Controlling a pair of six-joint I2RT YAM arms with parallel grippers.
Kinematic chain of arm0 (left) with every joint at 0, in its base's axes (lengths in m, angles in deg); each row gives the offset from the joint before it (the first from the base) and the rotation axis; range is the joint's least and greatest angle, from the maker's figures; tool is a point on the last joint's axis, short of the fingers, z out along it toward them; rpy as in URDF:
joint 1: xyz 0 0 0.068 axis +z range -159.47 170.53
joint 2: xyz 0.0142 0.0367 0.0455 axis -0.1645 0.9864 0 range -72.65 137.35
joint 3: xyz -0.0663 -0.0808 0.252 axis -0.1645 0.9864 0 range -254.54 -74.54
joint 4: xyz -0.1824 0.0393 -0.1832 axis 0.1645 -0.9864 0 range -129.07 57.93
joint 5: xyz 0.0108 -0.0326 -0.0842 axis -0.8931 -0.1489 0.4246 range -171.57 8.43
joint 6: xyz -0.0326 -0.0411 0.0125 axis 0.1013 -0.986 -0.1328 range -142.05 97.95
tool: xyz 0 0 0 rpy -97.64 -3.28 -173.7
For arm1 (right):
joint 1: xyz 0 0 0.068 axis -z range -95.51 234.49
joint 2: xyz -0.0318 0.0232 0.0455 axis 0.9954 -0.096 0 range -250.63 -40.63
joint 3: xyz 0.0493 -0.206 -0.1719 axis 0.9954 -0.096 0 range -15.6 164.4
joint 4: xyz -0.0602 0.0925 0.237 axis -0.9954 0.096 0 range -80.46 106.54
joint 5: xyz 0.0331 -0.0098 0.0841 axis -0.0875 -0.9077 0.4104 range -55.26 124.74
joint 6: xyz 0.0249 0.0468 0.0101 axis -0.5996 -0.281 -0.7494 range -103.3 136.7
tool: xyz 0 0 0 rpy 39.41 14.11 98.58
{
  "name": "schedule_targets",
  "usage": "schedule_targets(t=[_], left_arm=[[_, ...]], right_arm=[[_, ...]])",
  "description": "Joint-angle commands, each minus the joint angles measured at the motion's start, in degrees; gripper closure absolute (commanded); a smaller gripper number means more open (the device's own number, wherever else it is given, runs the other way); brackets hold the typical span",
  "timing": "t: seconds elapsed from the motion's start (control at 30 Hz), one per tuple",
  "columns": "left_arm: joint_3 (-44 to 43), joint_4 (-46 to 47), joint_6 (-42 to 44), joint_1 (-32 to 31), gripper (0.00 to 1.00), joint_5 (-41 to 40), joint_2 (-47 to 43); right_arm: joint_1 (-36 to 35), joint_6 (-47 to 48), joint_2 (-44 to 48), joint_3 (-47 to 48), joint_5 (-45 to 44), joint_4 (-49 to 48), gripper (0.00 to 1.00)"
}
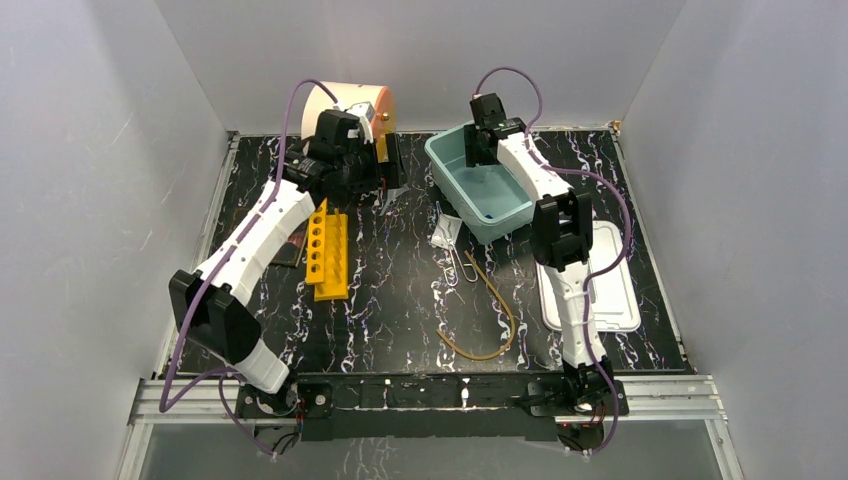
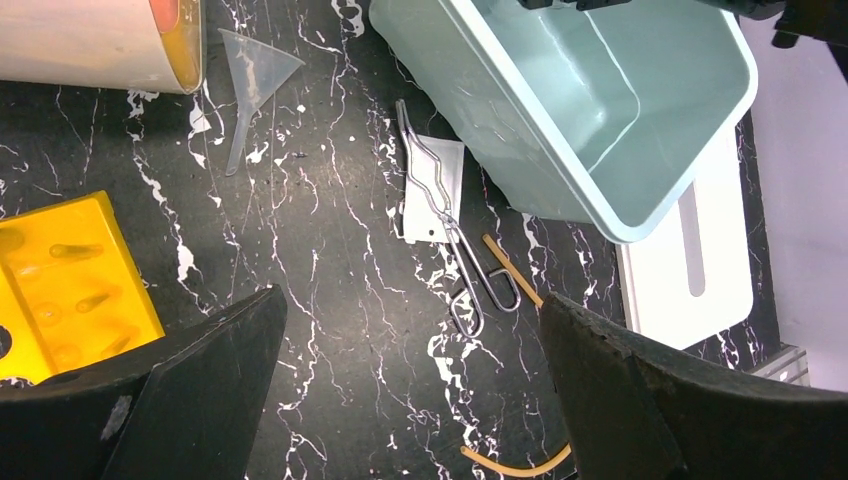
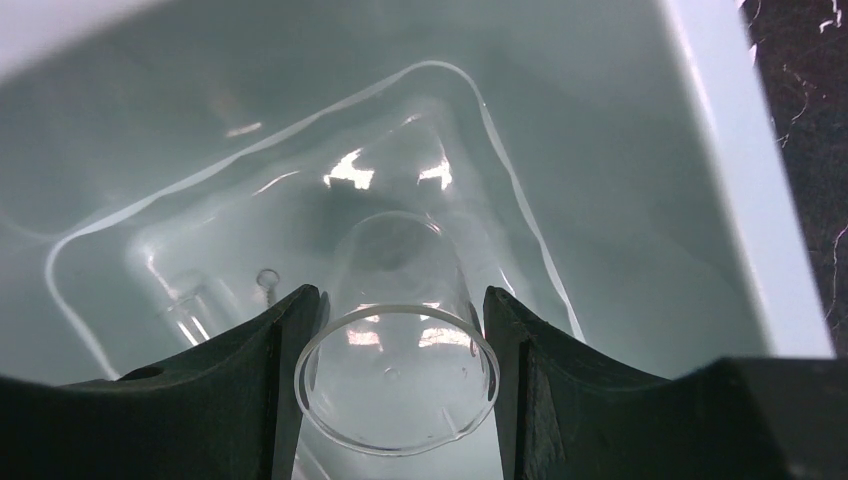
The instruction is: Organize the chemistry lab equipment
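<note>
**Glass beaker held over bin**

Top: the yellow multi-hole plastic rack [image 1: 328,250] lies on the table by the left arm.
Left wrist: the left gripper [image 2: 410,325] is spread wide and empty, with the clear funnel [image 2: 255,75] on the table.
Right wrist: the right gripper [image 3: 398,335] clamps the small clear round glass beaker [image 3: 400,260] above the teal plastic bin [image 3: 620,150].

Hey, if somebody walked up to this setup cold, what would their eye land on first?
Probably the right gripper clamping a small glass beaker over the teal bin at the back, right of centre. Then the bright yellow tube rack on the left half of the black marbled table.
</note>
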Motion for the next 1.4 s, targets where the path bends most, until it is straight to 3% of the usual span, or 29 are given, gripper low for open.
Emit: schedule_targets(t=[0.0,0.47,0.9,1.2,1.37], left_arm=[[0.13,0.88,-0.3,0.05,0.02,1.58,0.85],[0.66,1.03,-0.79,0.05,0.02,2.53,2.28],[0.78,0.59,-0.78,0.03,0.02,2.93,1.55],[0.7,0.5,-0.15,0.05,0.02,2.78,0.34],[0.16,-0.55,2.23,0.07,0.02,0.67,-1.32]], right_arm=[[0.02,-0.14,-0.33,3.66,-2.73,-0.22,0.52],[0.72,0.79,-3.72,4.51,-2.6,-1.16,0.46],[0.73,-0.4,-1.19,5.91,-0.93,-0.59,0.23],[0.73,-0.74,5.13,5.28,0.97,1.26,0.2],[0.63,-1.2,13.97,-2.28,1.15,1.74,0.22]])
